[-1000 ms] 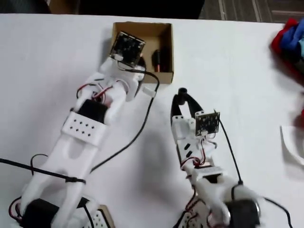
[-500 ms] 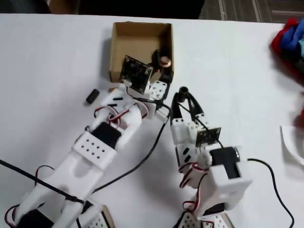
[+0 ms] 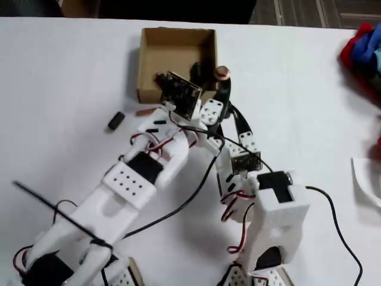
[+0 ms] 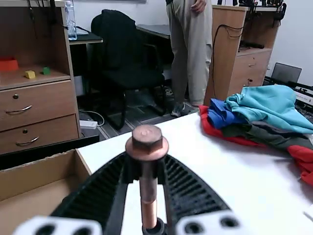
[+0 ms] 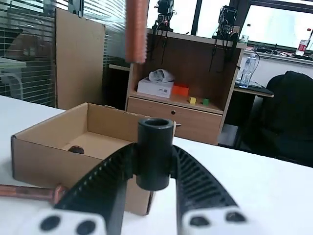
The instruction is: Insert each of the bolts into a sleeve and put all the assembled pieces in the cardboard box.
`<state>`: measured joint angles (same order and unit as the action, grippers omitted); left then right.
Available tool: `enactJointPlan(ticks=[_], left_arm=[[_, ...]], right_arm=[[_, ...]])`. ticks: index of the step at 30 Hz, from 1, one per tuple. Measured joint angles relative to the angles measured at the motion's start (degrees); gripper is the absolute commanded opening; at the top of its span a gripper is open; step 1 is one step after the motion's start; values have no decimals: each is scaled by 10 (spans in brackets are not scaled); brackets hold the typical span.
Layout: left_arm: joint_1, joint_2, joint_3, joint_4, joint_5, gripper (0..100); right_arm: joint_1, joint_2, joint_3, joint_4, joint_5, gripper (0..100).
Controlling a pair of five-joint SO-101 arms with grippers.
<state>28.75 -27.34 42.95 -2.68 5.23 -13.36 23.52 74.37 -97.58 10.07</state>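
Note:
My left gripper (image 4: 146, 164) is shut on a copper bolt (image 4: 148, 193) and holds it upright, head up, just right of the cardboard box (image 3: 172, 50). In the high view the bolt's head (image 3: 221, 72) shows above that left gripper (image 3: 219, 86). Directly below the bolt is a black sleeve (image 5: 155, 152), upright, with my right gripper (image 5: 155, 159) shut on it. The bolt's threaded end (image 5: 136, 29) hangs a short way above the sleeve's open mouth. In the box lies a dark assembled piece (image 3: 196, 71). A loose sleeve (image 3: 116, 120) and a loose bolt (image 3: 144, 111) lie left of the arms.
A heap of red and blue clothes (image 3: 363, 44) lies at the table's far right, with a white object (image 3: 364, 185) at the right edge below it. Black cables cross between the two arms. The loose bolt (image 5: 29, 192) lies on the table in front of the box (image 5: 73, 132).
The left gripper came out from over the box with the bolt and moved right, above the right gripper. The right gripper kept its sleeve roughly where it was.

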Motion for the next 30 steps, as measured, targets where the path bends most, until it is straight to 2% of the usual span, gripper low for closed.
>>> enactJointPlan(ticks=[9,21,30], left_arm=[[1,24,-2,-11,0,25],[1,97,-3,-95,0,25],[1,125,-3,-98,0,25]], right_arm=[[5,41,-18,-18,0,19],[5,41,-18,-18,-32,19],[5,41,-18,-18,-32,19]])
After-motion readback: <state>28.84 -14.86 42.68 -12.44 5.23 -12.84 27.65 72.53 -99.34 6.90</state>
